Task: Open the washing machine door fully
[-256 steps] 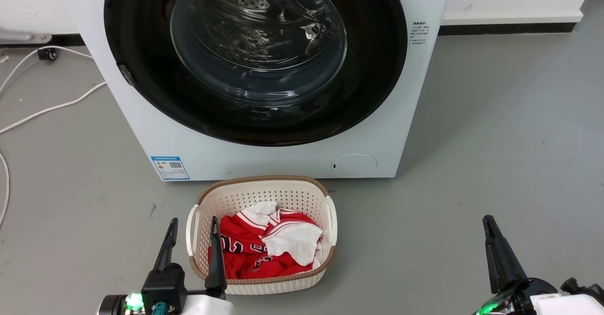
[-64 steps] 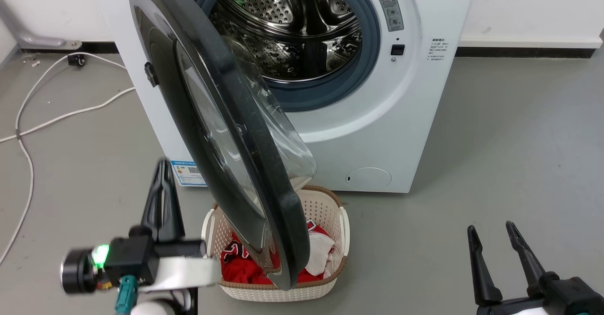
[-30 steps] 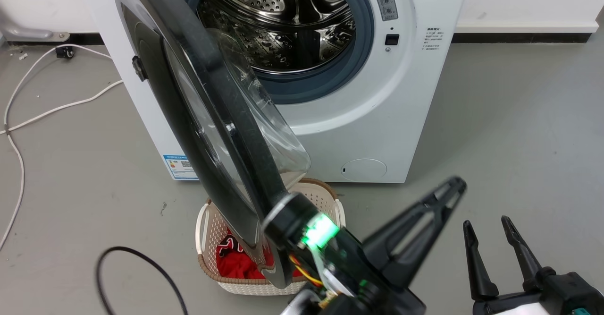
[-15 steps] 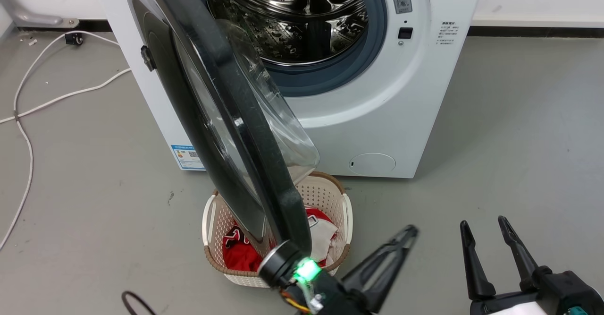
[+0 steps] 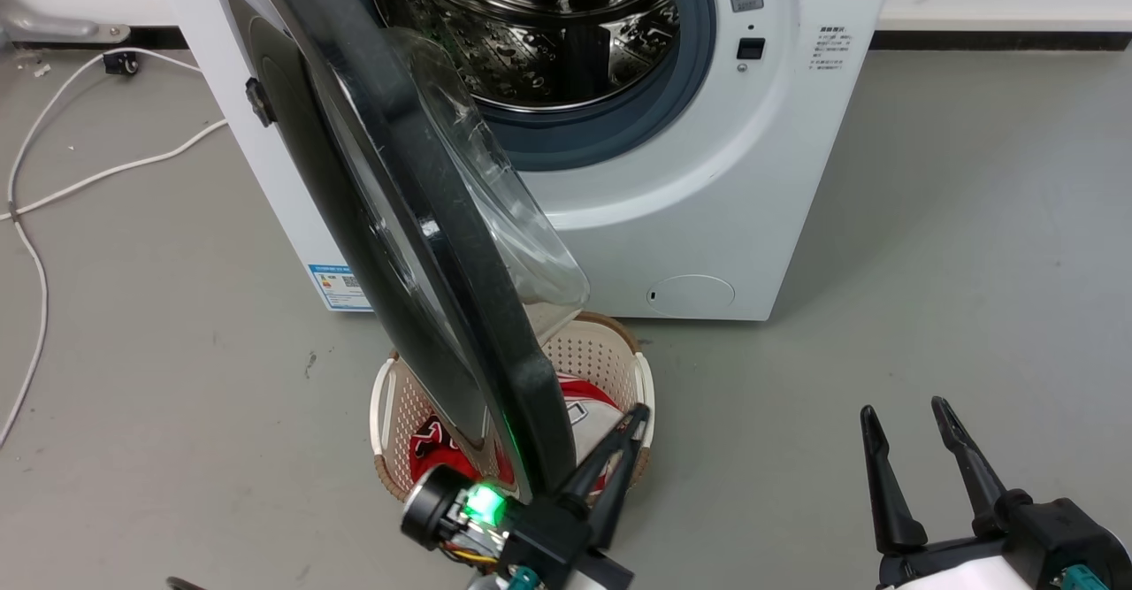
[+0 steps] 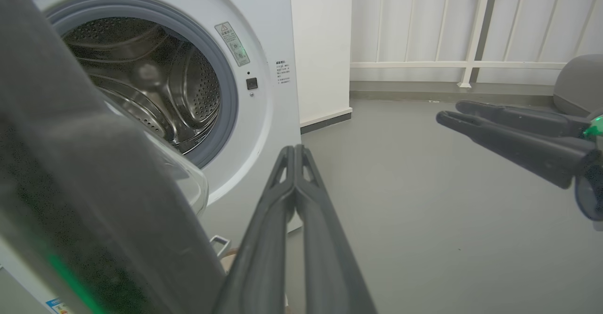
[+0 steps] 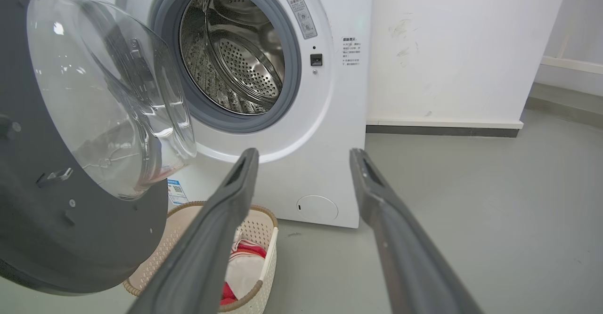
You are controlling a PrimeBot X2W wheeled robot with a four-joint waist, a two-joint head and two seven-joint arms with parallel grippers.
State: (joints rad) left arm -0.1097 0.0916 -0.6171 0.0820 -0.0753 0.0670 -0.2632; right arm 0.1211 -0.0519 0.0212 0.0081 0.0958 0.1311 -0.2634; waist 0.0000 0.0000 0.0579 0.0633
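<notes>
The washing machine (image 5: 707, 201) is a white front-loader with its steel drum (image 5: 548, 33) exposed. The washing machine door (image 5: 424, 245), black with a clear glass bowl (image 5: 495, 218), stands about half open, edge-on to the head view. My left gripper (image 5: 635, 417) is shut with nothing in it. It sits low, just right of the door's free edge on the inner side, and I cannot tell whether it touches. In the left wrist view the gripper (image 6: 294, 150) points past the door (image 6: 70, 173) toward the washer front. My right gripper (image 5: 904, 407) is open at the lower right, well apart from the door (image 7: 70, 210).
A cream laundry basket (image 5: 619, 369) with red and white clothes stands on the floor under the door's lower edge. White cables (image 5: 106, 170) lie on the grey floor to the left. A white wall (image 7: 447, 45) rises to the right of the washer.
The door, closed at first, now stands half open. Over the last second my shut left gripper has swung left, close to the door's free edge. The right gripper has stayed put.
</notes>
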